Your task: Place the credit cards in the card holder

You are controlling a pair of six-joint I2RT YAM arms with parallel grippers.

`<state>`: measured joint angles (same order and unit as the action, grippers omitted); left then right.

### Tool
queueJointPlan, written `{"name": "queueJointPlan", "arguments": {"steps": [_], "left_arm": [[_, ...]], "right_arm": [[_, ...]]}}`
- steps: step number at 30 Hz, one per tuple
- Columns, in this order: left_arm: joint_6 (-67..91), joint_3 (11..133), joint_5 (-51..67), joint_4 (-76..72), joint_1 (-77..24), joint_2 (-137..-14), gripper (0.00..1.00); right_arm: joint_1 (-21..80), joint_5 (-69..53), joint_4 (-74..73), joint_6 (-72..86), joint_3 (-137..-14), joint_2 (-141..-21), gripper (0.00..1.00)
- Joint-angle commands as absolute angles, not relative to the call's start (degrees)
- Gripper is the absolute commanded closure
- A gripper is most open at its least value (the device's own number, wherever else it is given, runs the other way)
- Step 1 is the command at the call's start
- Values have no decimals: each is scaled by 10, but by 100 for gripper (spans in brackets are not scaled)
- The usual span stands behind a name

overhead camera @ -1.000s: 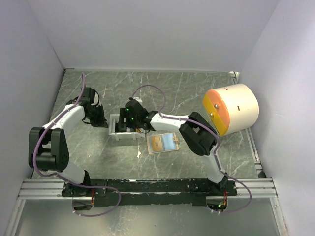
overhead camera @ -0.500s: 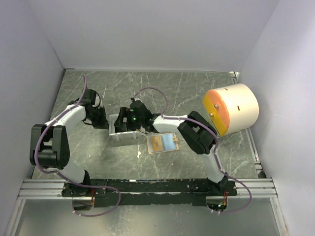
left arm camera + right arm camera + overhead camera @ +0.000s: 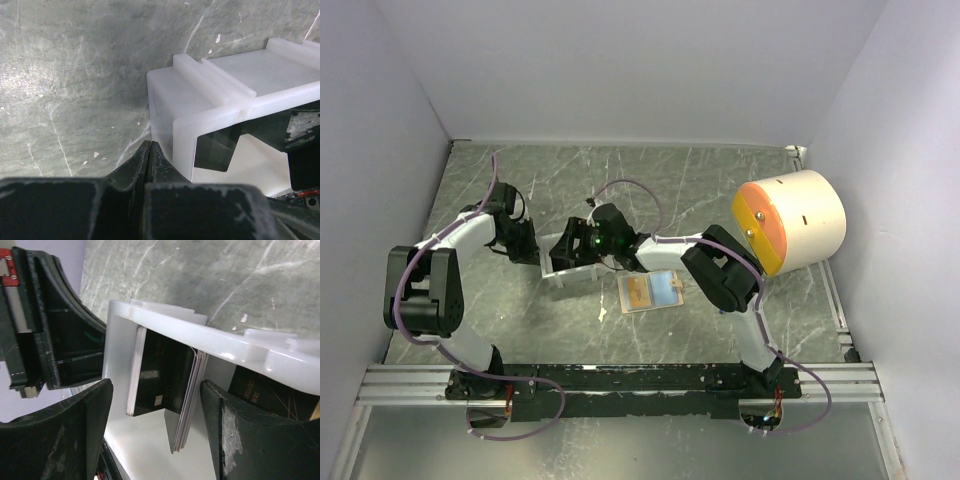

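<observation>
Most work is judged left: the thin black and white credit cards (image 3: 165, 385) are stood in the white plastic tray (image 3: 200, 335), straddled, ungripped, by the right gripper (image 3: 156, 390) spread wide, the left gripper (image 3: 150, 150) closed on nothing, the tan folding card holder (image 3: 652, 291) laid nearby.

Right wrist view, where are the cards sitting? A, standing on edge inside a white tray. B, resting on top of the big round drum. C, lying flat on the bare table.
A: the cards stand on edge inside the white tray, just under its rim.
</observation>
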<state>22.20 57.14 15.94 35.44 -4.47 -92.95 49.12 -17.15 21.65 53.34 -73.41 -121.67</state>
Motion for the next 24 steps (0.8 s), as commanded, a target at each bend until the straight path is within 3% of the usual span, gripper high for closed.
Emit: {"name": "queueJointPlan", "arguments": {"steps": [1, 10, 18, 21, 24], "left_arm": [[217, 583, 186, 344, -41, -937, 93], [217, 583, 194, 341, -39, -939, 93], [216, 583, 198, 340, -37, -940, 93], [216, 582, 197, 340, -36, -941, 93], [215, 581, 200, 339, -35, -942, 93]], "right_arm": [[496, -210, 247, 537, -745, -1216, 31], [498, -179, 192, 514, -763, -1212, 40], [501, -193, 199, 512, -769, -1218, 55], [501, -205, 214, 517, -770, -1222, 55], [503, -219, 226, 517, -773, -1226, 47]]}}
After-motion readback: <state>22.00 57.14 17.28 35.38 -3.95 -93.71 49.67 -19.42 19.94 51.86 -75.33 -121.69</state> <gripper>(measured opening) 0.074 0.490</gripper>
